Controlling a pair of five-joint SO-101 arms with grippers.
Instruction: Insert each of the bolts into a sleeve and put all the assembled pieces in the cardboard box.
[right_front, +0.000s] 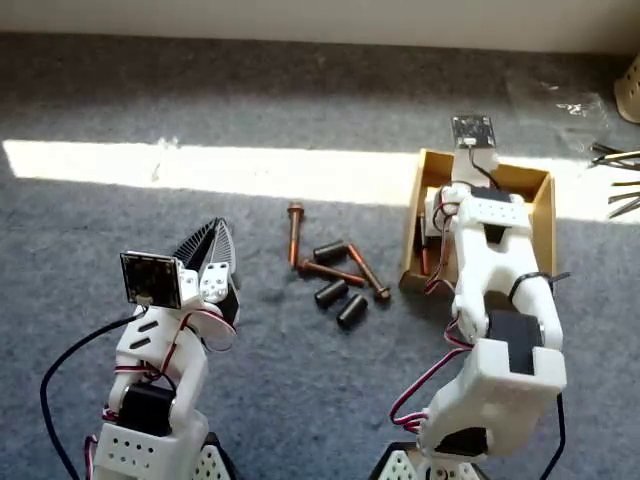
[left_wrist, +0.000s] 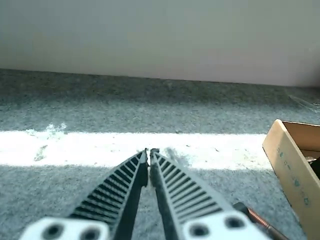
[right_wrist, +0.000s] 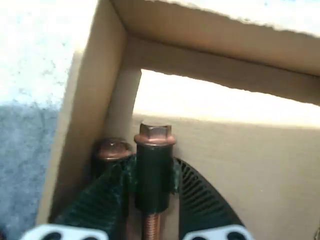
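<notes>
My right gripper (right_wrist: 151, 169) is clamped on the black cylindrical sleeve (right_wrist: 152, 182) carrying a copper-coloured hex-head bolt (right_wrist: 155, 133) inside the brown cardboard box (right_wrist: 87, 95), long axis running straight out from my wrist, head farthest out, while my left gripper (left_wrist: 149, 153) is pressed together.

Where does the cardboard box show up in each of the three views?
High view: box right of centre, partly under the right arm.
Left wrist view: one outer wall of the box, off to the side beyond the shut fingers.
Right wrist view: the box's inner walls, around the held bolt.
Shared landmark: the sunlit strip of carpet beside the box.
</notes>
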